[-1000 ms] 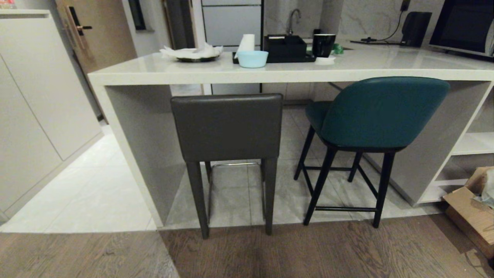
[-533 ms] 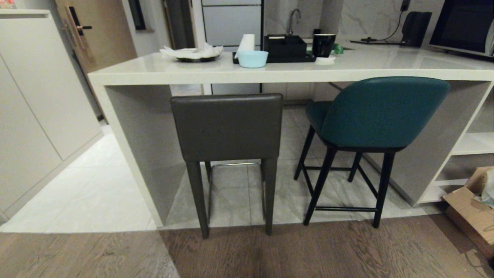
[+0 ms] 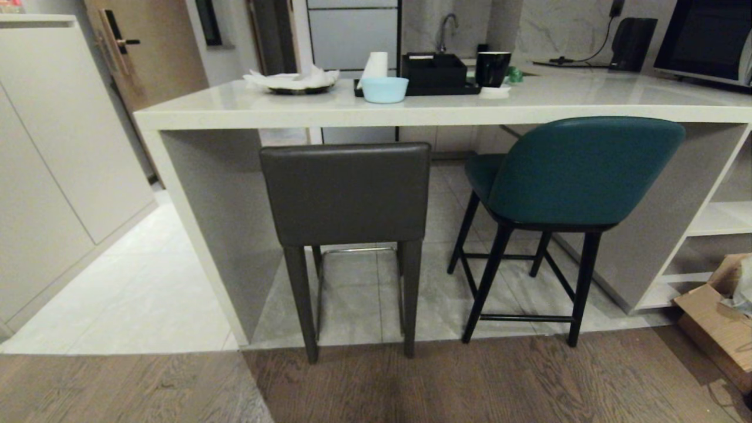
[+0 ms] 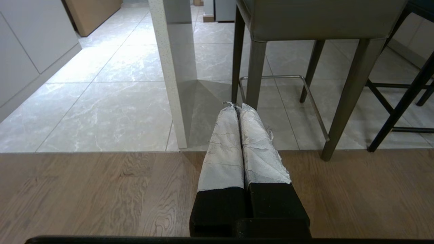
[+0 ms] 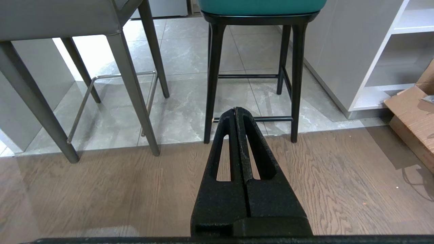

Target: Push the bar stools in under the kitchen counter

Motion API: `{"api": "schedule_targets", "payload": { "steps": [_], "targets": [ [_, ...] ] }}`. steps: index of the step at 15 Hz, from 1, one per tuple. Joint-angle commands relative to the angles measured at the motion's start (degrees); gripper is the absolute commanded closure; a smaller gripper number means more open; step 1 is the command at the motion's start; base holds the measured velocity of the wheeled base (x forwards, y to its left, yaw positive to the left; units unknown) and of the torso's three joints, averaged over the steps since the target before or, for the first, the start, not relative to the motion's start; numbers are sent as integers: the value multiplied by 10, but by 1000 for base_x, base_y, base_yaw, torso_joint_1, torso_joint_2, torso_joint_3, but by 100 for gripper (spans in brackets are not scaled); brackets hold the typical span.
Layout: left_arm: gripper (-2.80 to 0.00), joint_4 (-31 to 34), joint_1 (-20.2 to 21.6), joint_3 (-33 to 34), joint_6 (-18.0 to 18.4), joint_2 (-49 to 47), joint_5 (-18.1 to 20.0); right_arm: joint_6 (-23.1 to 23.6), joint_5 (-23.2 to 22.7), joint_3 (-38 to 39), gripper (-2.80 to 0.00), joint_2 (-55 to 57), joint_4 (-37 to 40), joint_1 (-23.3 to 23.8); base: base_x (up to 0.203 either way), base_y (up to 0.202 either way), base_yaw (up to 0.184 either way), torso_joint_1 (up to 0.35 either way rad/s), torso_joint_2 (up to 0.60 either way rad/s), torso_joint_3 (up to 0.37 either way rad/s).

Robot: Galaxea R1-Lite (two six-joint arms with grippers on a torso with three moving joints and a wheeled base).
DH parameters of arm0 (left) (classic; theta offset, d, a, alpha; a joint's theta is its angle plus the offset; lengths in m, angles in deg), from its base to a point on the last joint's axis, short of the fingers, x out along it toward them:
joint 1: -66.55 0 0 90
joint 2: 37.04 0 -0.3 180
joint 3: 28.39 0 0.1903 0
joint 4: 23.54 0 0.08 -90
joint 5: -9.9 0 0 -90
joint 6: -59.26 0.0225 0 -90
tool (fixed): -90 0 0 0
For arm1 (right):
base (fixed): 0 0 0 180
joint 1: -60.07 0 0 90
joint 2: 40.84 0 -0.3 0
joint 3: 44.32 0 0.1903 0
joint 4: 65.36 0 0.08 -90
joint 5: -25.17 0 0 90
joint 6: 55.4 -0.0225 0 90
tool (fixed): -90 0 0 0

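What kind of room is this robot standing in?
Most likely a home kitchen: a stone counter with two bar stools, a sink tap behind, and a microwave.

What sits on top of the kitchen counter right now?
On the kitchen counter: a plate of crumpled tissue, a light blue bowl, a paper roll, a black tray with a box and a black cup. Whatever lies behind the box is hidden.

The room is dim and soft. Light shines off the long off-white stone counter top [image 3: 446, 114] and the pale grey floor tiles [image 3: 147, 294] left of it. Under the counter it is darker, with faint shadows. Near the counter's far ends, straight lines bend a little. Everything looks sharp.
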Motion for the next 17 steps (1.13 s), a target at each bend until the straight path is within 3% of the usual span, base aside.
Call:
{"api": "schedule_targets", "payload": {
  "steps": [1, 17],
  "targets": [
    [0, 0, 0, 6, 0, 0, 0, 0, 0, 0, 0, 0, 0, -1, 0, 0, 0, 0, 0, 0],
    [0, 0, 0, 6, -9, 0, 0, 0, 0, 0, 0, 0, 0, 0, 0, 0, 0, 0, 0, 0]
  ]
}}
